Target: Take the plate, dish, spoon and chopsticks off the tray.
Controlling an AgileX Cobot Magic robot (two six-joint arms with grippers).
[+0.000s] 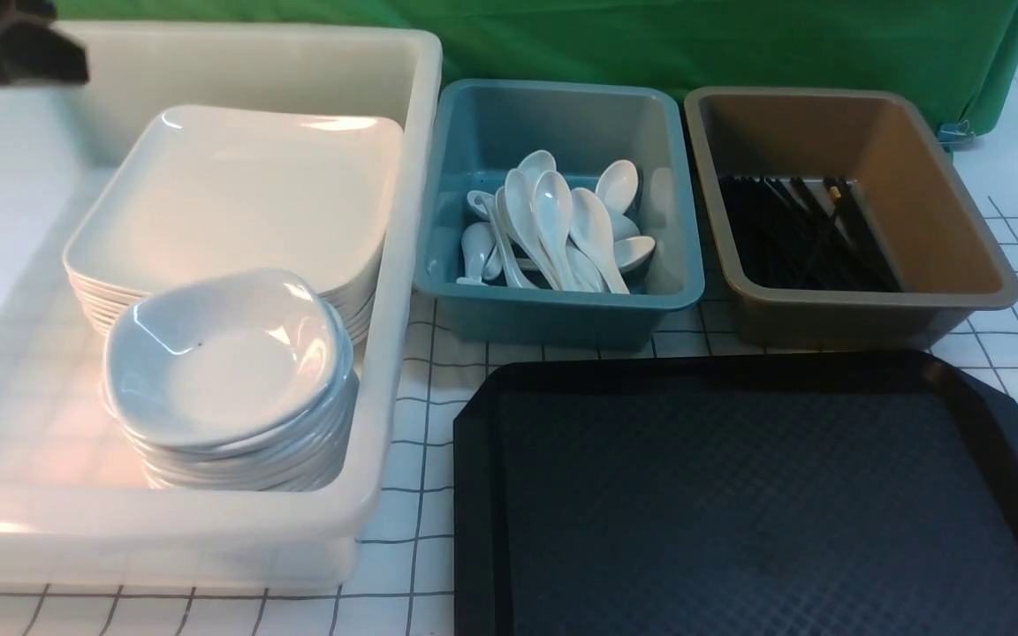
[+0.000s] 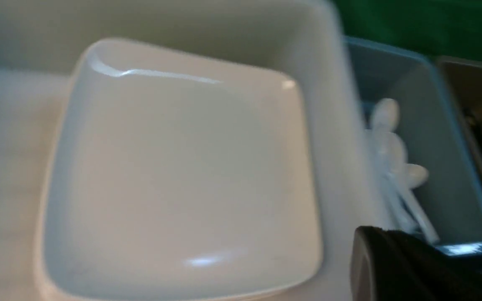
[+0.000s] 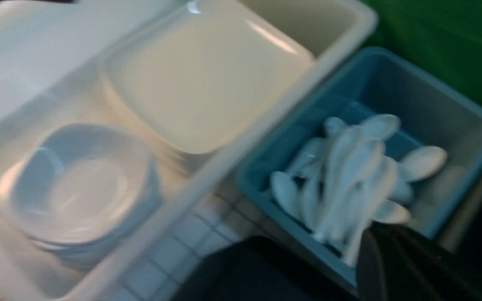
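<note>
In the front view the tray [image 1: 765, 495] lies bare on the gridded tabletop [image 1: 412, 459] at the near right. The plate [image 1: 235, 190] tops a stack of like plates inside the white tub [image 1: 403, 265] on the left, with a stack of small dishes [image 1: 226, 362] just in front of it in the same tub. The spoons [image 1: 562, 225] lie heaped in the teal tub [image 1: 690, 291] behind the tray, and the chopsticks [image 1: 801, 234] lie in the brown tub [image 1: 1004, 291] to its right. Only a dark part of the left arm [image 1: 5, 44] shows, at the far left corner above the white tub's back wall, well apart from the plate; the right arm is out of view here

In the left wrist view the plate [image 2: 182, 167] fills most of the picture below the camera. The left end effector [image 2: 396, 267] shows as a dark blurred shape at one corner, apart from the plate and empty; its fingers seem pressed together

In the right wrist view the right end effector [image 3: 396, 263] is a dark shape above the near rim of the teal tub [image 3: 467, 125], well away from the spoons [image 3: 349, 175] and holding nothing; it is pressed together. The plate [image 3: 207, 79] and dishes [image 3: 82, 184] lie well off to its side in the white tub [image 3: 241, 154]
</note>
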